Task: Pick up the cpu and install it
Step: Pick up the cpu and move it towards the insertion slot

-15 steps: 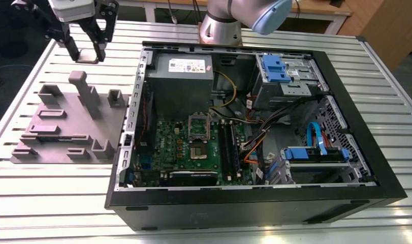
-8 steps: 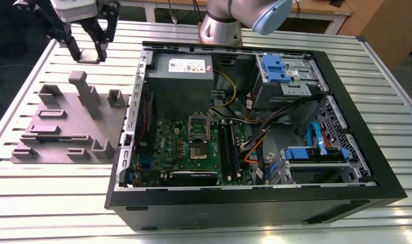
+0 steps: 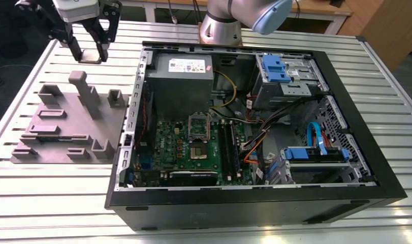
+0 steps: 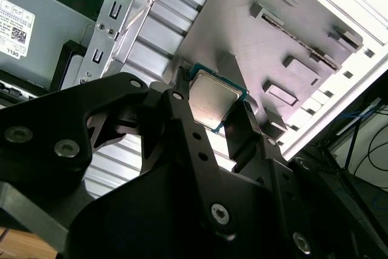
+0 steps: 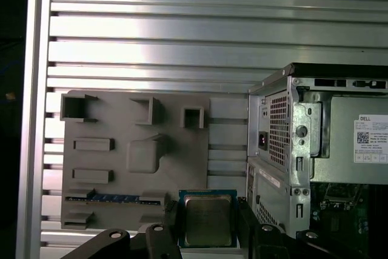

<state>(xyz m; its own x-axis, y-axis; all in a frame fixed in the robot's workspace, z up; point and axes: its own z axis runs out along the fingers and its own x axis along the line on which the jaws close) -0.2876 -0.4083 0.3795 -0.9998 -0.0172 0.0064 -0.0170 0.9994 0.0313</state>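
Half the job is done, I judge: my gripper [image 3: 89, 50] is clamped on the cpu [image 4: 212, 98], holding it in the air near the grey fixture plate [image 3: 63, 127], outside the computer case [image 3: 260, 203]. Installing is left; the motherboard socket [image 3: 197, 136] looks empty, though I can't be sure.

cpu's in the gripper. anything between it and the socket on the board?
The gripper holds the cpu by the grey tray, outside the case. The side wall of the case stands between it and the socket. The case is open on top, and nothing visible covers the socket.
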